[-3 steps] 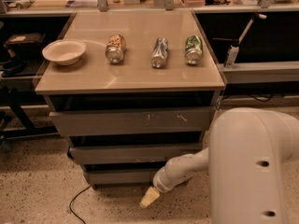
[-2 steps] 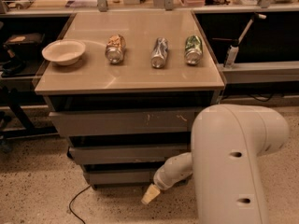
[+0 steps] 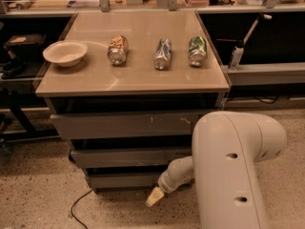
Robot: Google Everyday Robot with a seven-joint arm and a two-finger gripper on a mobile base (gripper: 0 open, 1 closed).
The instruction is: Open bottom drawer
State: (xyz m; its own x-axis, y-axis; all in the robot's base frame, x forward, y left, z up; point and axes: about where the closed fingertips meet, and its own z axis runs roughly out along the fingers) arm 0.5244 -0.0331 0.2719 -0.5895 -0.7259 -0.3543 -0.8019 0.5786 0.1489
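The bottom drawer [image 3: 126, 180] is the narrowest grey front, lowest of three under the tan cabinet top [image 3: 133, 75]. It looks closed, nearly flush below the middle drawer [image 3: 128, 156]. The widest drawer front [image 3: 128, 124] with white scratch marks is on top. My gripper [image 3: 153, 197] hangs at the end of the white arm [image 3: 233, 171], just below and in front of the bottom drawer's right part, close to the floor. Only its cream tip shows.
On the cabinet top lie a white bowl [image 3: 66, 53] at the left and three cans [image 3: 163, 53] in a row. A black cable [image 3: 78, 205] runs on the speckled floor at the lower left. Benches stand behind and on both sides.
The white arm's upper link has swung left and now fills less of the lower right. The gripper tip stays at about the same place before the bottom drawer.
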